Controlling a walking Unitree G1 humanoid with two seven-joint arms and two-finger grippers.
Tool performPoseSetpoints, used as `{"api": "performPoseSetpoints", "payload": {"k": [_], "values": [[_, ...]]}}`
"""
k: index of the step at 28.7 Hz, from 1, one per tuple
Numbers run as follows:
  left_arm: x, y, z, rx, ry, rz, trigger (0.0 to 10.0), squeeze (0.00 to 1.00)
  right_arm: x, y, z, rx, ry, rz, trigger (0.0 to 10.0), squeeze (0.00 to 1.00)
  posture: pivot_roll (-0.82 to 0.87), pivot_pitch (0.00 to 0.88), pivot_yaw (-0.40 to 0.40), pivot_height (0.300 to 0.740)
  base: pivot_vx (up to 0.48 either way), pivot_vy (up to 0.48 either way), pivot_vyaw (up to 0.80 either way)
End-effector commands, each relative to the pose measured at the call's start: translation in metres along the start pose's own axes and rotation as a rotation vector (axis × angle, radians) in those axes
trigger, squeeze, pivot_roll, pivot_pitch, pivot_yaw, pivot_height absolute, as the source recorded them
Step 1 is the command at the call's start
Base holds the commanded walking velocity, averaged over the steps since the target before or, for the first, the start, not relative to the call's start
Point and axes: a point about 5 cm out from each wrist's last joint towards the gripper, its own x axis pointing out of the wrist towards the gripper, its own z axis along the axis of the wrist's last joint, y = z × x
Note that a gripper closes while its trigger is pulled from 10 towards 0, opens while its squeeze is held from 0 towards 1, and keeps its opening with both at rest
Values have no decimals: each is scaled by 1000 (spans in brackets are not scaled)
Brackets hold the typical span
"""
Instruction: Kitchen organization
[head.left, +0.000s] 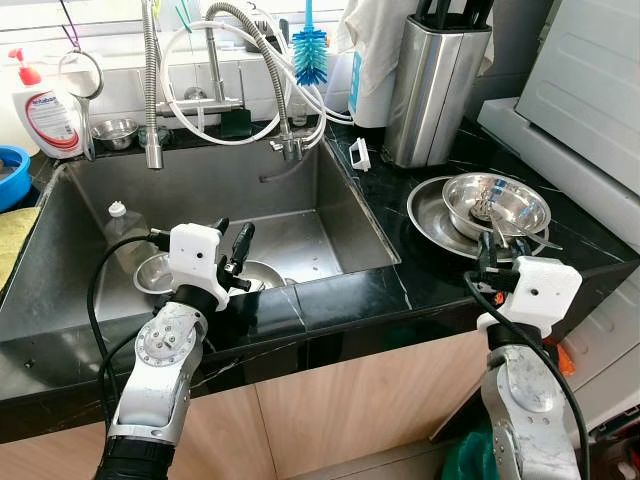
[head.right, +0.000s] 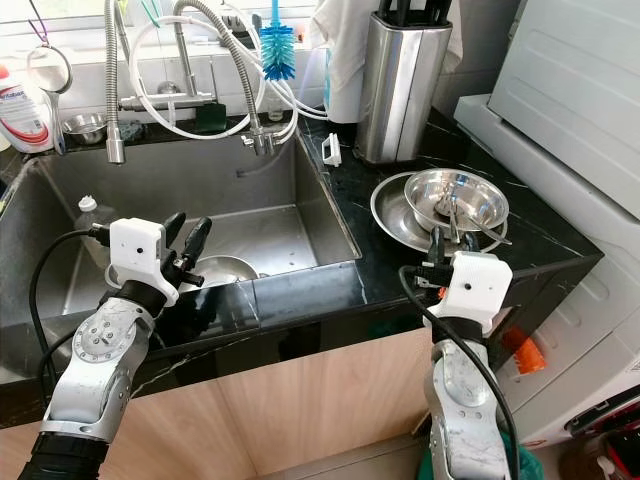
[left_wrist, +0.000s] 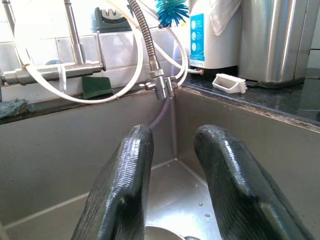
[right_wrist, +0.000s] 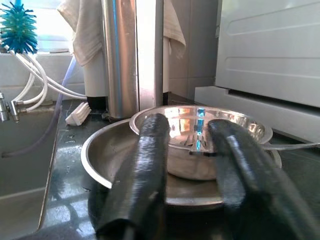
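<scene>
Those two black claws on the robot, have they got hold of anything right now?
No. The left gripper hangs open over the sink, and the right gripper is open just short of the steel bowl.

A shiny steel bowl (head.left: 497, 203) is seen upright on a wide steel plate (head.left: 428, 218) on the black bench (head.left: 400, 275), right of the sink (head.left: 60, 250), with utensils (head.left: 487, 215) lying inside it. Down in the sink basin, a small steel bowl (head.left: 153, 272) and a second round steel dish (head.left: 265, 275) are set near the front wall. A clear plastic bottle (head.left: 124, 232) with a white cap is found standing beside them.
</scene>
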Motion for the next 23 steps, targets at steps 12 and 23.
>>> {"api": "performPoseSetpoints", "payload": {"k": [12,23], "values": [[1,0,5,25,-18,-5,10000,0,3,-2,1,9,-3,-7,0,0,51,7,-15,740,0,0,0],[1,1,6,25,-22,-2,10000,0,13,0,23,18,-87,1,0,0,50,0,-16,740,0,0,0]]}}
